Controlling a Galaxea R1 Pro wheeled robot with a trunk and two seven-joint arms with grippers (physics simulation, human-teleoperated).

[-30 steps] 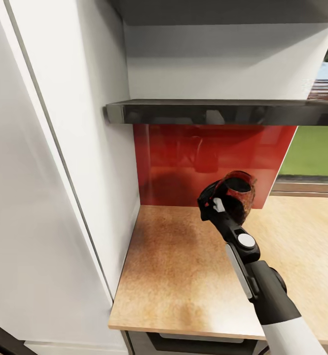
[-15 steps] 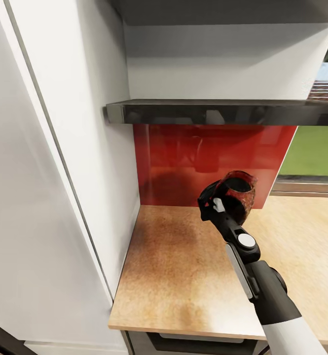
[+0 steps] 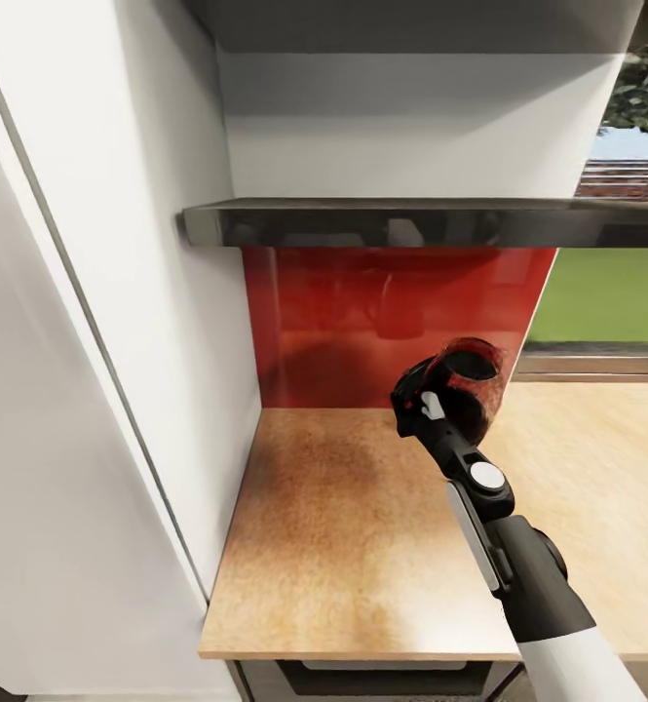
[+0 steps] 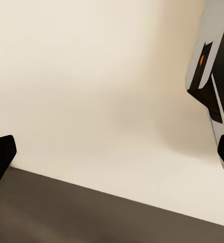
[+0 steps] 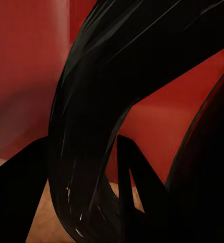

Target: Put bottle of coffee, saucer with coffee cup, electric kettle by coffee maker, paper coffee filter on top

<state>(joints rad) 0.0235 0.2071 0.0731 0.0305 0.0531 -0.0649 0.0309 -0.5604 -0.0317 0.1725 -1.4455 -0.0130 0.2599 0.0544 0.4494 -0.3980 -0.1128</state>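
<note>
A: Kettle (image 3: 472, 382) first: where is it?

B: Held above the surface (image 3: 362, 546), in front of the red backsplash (image 3: 362, 322). The right gripper (image 3: 423, 402) is clamped on its black handle (image 5: 86, 131), body hanging to the far side.

A: How will it handle?

B: My guess is rigid, with a smooth, see-through body that is slick and breakable. The handle is the sound place to hold; gripped off to one side, the body may swing or tip.

A: And the left gripper (image 4: 112, 152)?

B: Its wrist camera shows the dark fingertips (image 4: 0, 157) spread wide with nothing between them, facing a pale surface (image 4: 91, 76).
</note>
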